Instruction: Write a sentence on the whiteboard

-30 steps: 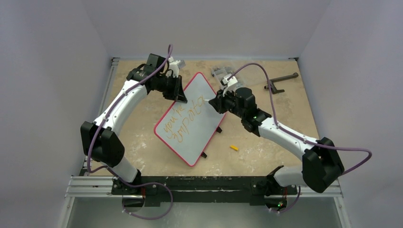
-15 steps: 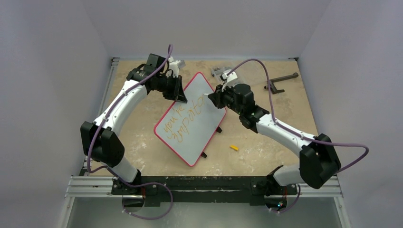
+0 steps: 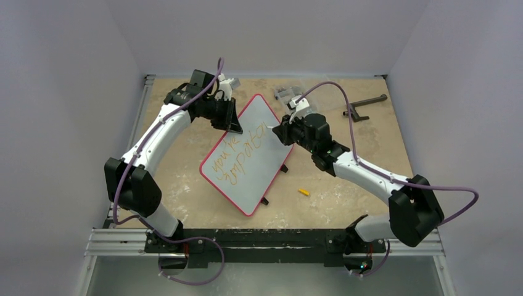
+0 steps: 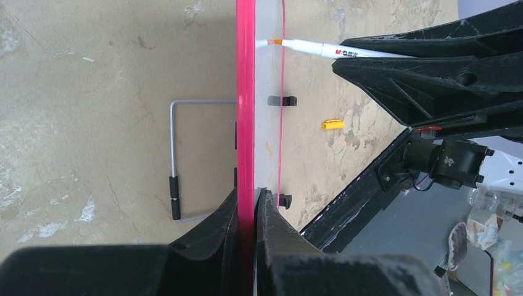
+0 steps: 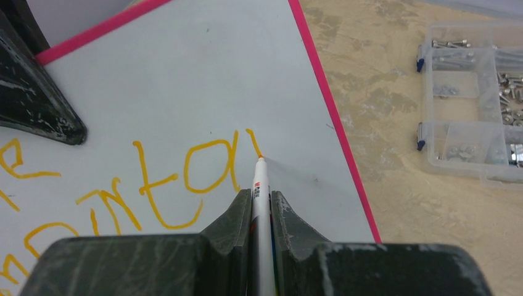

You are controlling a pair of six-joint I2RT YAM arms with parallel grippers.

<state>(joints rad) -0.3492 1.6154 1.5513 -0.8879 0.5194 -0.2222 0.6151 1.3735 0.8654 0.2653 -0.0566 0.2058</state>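
The whiteboard (image 3: pixel 247 163) with a red rim stands tilted mid-table on black tabs. My left gripper (image 3: pixel 234 126) is shut on its upper left rim (image 4: pixel 245 123). My right gripper (image 3: pixel 280 132) is shut on a white marker (image 5: pixel 260 185) with an orange tip. The tip touches the board face (image 5: pixel 185 80) at the end of a short stroke after the letters "ta". The sentence (image 3: pixel 237 154) is orange-yellow, in two slanted lines starting with "you're". In the left wrist view the marker (image 4: pixel 321 49) meets the board edge-on.
A clear plastic parts box (image 5: pixel 472 111) with screws sits behind the board at the far side (image 3: pixel 287 94). A yellow marker cap (image 3: pixel 303 192) lies on the table, also visible in the left wrist view (image 4: pixel 333 124). A black tool (image 3: pixel 364 106) lies at the back right. A wire stand (image 4: pixel 176 160) lies behind the board.
My right gripper lifted toward the board's top, then came back down a little with the marker, adding a short stroke after the "a". The left arm and board have not moved.
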